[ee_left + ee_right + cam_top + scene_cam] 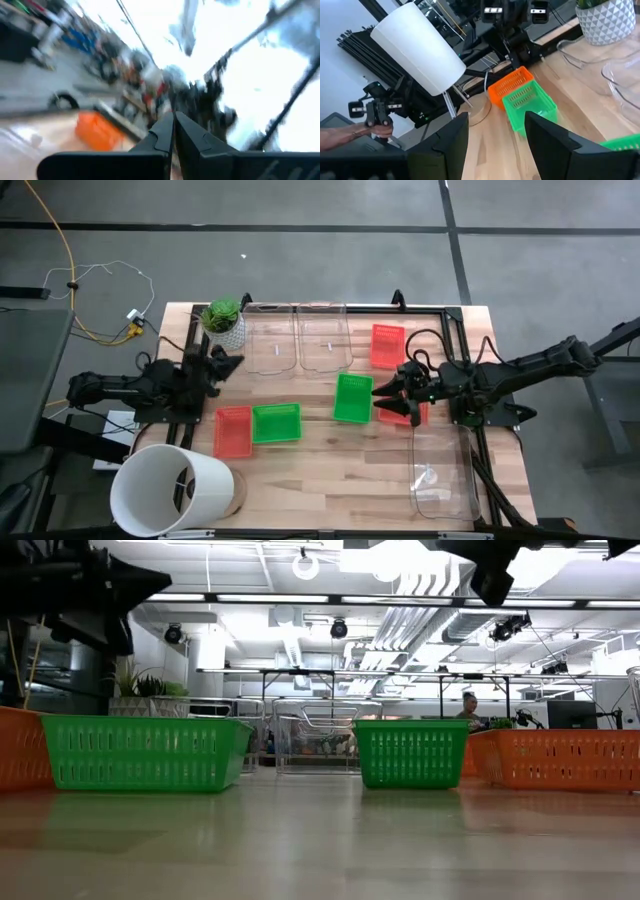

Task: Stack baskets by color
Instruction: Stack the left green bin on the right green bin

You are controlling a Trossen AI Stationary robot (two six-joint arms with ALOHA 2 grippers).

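Five baskets rest on their bottoms on the wooden table (330, 470). A red basket (232, 431) and a green basket (276, 423) sit side by side at the near left; the right wrist view shows this red one (507, 82) and this green one (527, 102). Another green basket (353, 398) lies mid-table. A red basket (387, 345) sits farther back, and another red basket (412, 416) lies partly under my right arm. My right gripper (386, 397) hovers open beside the middle green basket, with nothing between its fingers (545, 140). My left gripper (233, 365) is shut and empty at the left.
A lamp with a white shade stands at the near left corner. A potted plant (223, 320) stands at the far left. Clear plastic containers sit at the back (297, 338) and at the near right (443, 470). Bare wood lies in the near middle.
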